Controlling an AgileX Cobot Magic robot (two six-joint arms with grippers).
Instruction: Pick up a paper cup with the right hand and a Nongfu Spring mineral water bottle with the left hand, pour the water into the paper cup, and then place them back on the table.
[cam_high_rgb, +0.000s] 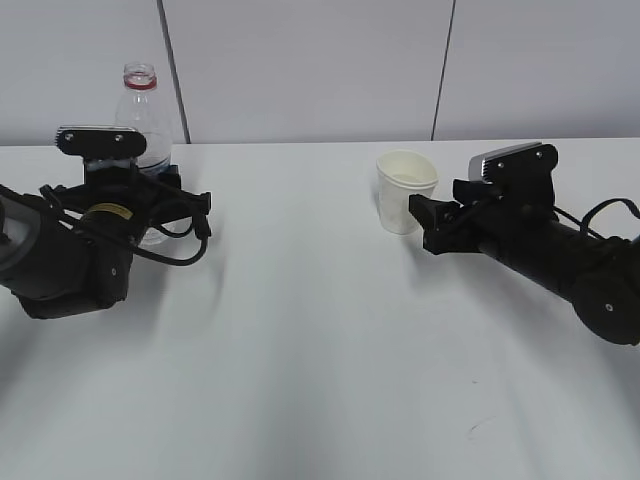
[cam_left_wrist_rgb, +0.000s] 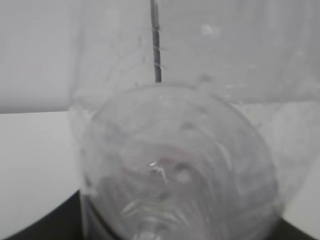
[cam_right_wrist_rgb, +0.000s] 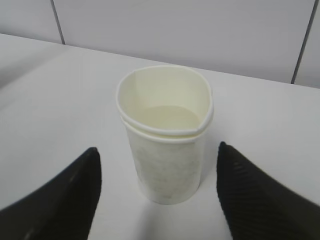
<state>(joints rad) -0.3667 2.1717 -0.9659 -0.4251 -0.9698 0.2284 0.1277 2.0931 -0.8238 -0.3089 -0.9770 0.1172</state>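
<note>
The clear, capless mineral water bottle (cam_high_rgb: 141, 108) with a red neck ring stands on the white table (cam_high_rgb: 320, 330) at the far left. Its lower half is hidden behind my left gripper (cam_high_rgb: 145, 200). In the left wrist view the bottle (cam_left_wrist_rgb: 175, 150) fills the frame. Only the black fingers (cam_left_wrist_rgb: 30, 227) show, in the bottom corners, gripping it from either side. The off-white paper cup (cam_high_rgb: 405, 190) stands upright on the table with a dented rim. My right gripper (cam_high_rgb: 424, 218) is open just to the right of it. In the right wrist view the cup (cam_right_wrist_rgb: 162, 160) stands slightly ahead of the open gripper (cam_right_wrist_rgb: 157, 170), touching neither finger.
A grey panelled wall (cam_high_rgb: 320, 60) runs behind the table's far edge. Both arms lie low over the table, the left (cam_high_rgb: 60, 260) at the left side and the right (cam_high_rgb: 570, 265) at the right side. White tabletop lies between them and in front.
</note>
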